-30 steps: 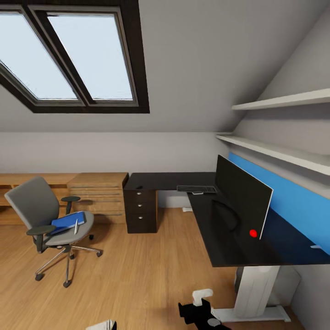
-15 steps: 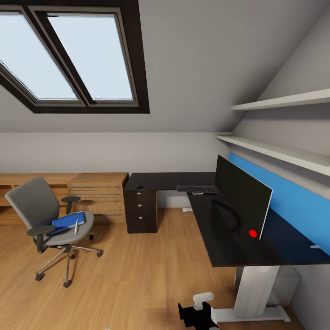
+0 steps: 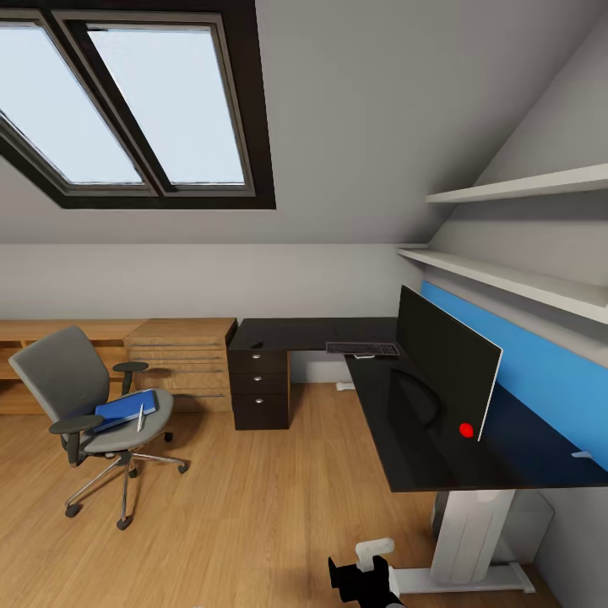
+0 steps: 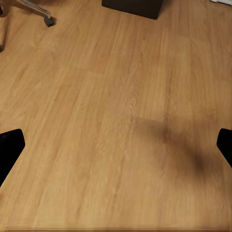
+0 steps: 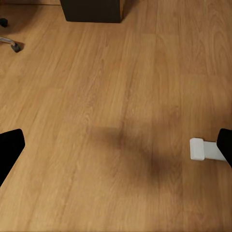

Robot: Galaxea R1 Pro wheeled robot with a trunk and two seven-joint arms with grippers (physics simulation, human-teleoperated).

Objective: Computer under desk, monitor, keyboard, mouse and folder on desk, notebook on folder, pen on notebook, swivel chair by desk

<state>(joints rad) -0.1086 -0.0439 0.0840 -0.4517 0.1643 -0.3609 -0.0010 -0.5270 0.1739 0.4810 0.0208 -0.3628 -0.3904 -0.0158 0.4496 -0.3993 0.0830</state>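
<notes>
The grey swivel chair stands on the floor at the left, apart from the black L-shaped desk. On its seat lies a blue folder with a white pen on top; I cannot tell the notebook apart from it. The black monitor stands on the desk along the blue wall, the keyboard just beyond it. A small dark thing, perhaps the mouse, sits at the desk's far corner. Both wrist views look down on bare floor: left gripper and right gripper are open.
A black drawer unit stands under the desk's far end, and a wooden dresser next to it. The desk's white leg and foot are close to my right arm. Wide wooden floor lies between chair and desk.
The white tip of my left arm has dropped out of the head view's bottom edge, and the right arm has sunk slightly. The room's things have not moved.
</notes>
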